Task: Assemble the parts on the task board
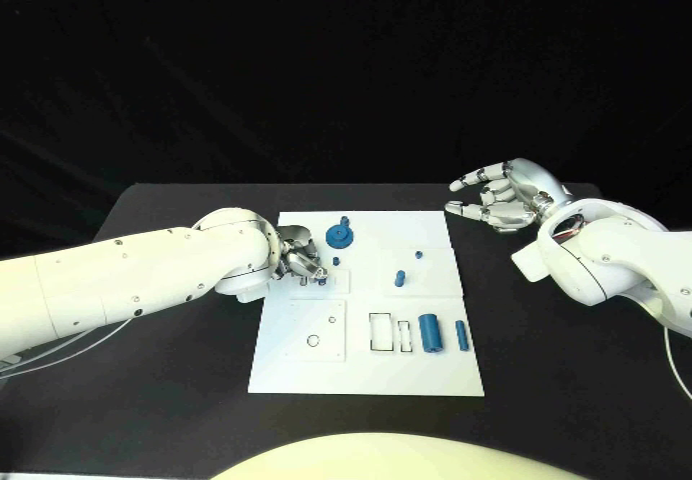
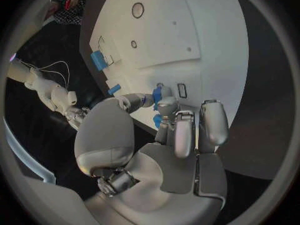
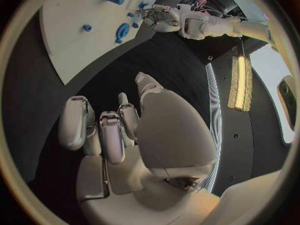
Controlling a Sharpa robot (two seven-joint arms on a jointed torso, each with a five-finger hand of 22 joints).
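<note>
Centrally, the white task board (image 1: pixel 368 350) is laid on the black table (image 1: pixel 188 330), with a black backdrop seen behind the far edge. On the board a blue gear-shaped part (image 1: pixel 340 236) stands at about 12 o'clock, two small blue pegs (image 1: pixel 401 278) sit near the middle, and a thick blue cylinder (image 1: pixel 430 331) lies beside a thinner blue pin (image 1: pixel 463 335) at about 4 o'clock, next to two outlined rectangular slots (image 1: pixel 381 333). A round hole (image 1: pixel 313 342) is cut in the panel at about 8 o'clock. No writing or label can be read on the board. The left hand (image 1: pixel 297 262) is placed over the board's 10 o'clock edge; in the left wrist view its fingers (image 2: pixel 164 107) are curled in and a small blue part (image 2: pixel 157 96) is pinched between thumb and fingertip, close above the white surface. That hand partly blocks the pieces lying under it. The right hand (image 1: pixel 500 196) is held above the bare table off the board's 2 o'clock corner, well apart from every part, its fingers loosely bent and apart with nothing between them.
</note>
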